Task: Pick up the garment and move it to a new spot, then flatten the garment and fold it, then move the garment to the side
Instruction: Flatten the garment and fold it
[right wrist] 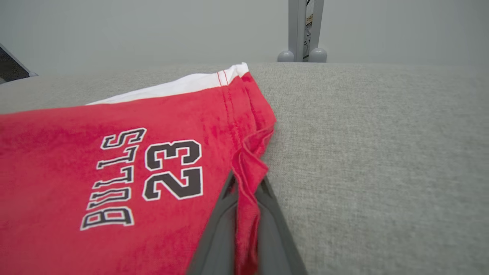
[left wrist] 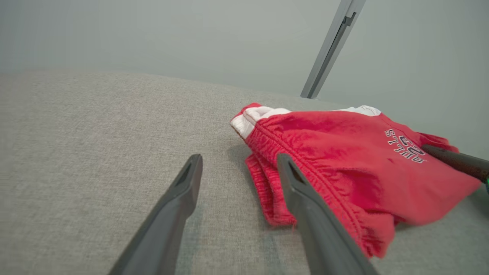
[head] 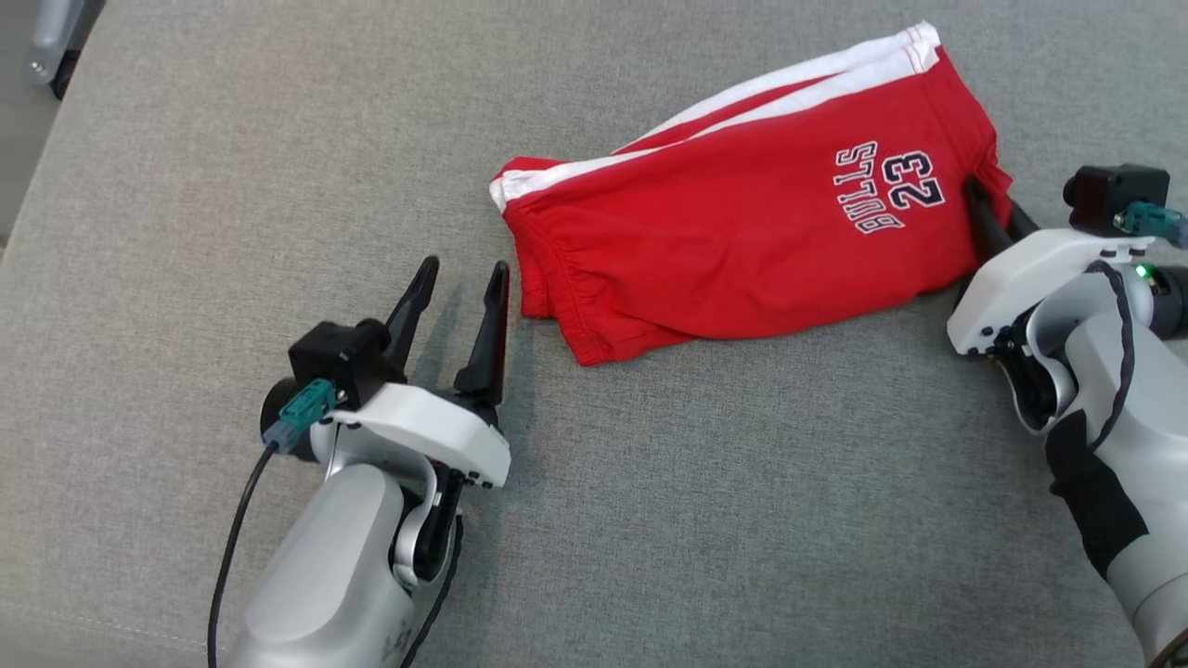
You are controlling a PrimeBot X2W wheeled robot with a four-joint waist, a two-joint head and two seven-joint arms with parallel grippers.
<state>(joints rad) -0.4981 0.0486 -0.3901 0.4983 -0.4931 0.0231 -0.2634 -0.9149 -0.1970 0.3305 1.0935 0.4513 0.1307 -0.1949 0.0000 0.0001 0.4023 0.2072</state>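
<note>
The garment [head: 742, 223] is a pair of red shorts with white side stripes and "BULLS 23" print, folded and lying on the grey fabric surface [head: 278, 139]. My right gripper [head: 995, 215] is at the garment's right edge, shut on a pinched fold of red cloth [right wrist: 246, 191] by the leg hem. My left gripper [head: 462, 276] stands open just left of the elastic waistband [left wrist: 275, 152], its right finger [left wrist: 305, 198] close beside the cloth and nothing between its fingers. In the left wrist view the garment [left wrist: 344, 160] lies to the right, with one finger of the right gripper at its far end.
A grey metal post [left wrist: 328, 49] stands beyond the far edge of the surface. A two-legged metal stand [right wrist: 303, 34] rises behind the back edge. A dark and silver object [head: 51, 42] sits at the upper left corner, off the surface.
</note>
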